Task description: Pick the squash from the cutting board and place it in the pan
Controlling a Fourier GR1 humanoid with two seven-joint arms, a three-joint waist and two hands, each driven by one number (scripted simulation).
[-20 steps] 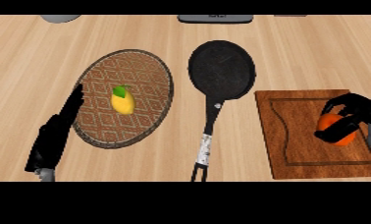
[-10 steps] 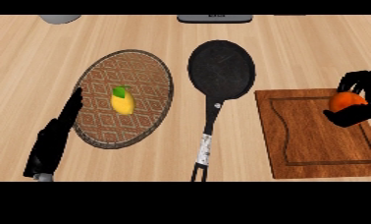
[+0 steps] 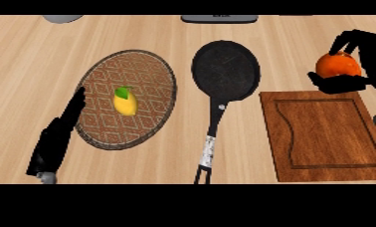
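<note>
My right hand (image 3: 343, 82) is curled round an orange squash (image 3: 337, 65) at the right edge of the head view, lifted above the far end of the wooden cutting board (image 3: 321, 136). The board's surface is bare. A black pan (image 3: 226, 69) lies to the left of the squash, its long handle (image 3: 210, 144) pointing toward me. My left hand (image 3: 55, 139) rests at the lower left beside a woven mat, fingers straight, holding nothing.
A round woven mat (image 3: 150, 76) lies left of the pan with a yellow lemon (image 3: 125, 103) on it. A grey object (image 3: 220, 19) and a pale round thing (image 3: 61, 18) sit at the counter's far edge.
My right hand has lifted the squash off the cutting board and carried it up and away from me over the last second. The left hand has stayed still.
</note>
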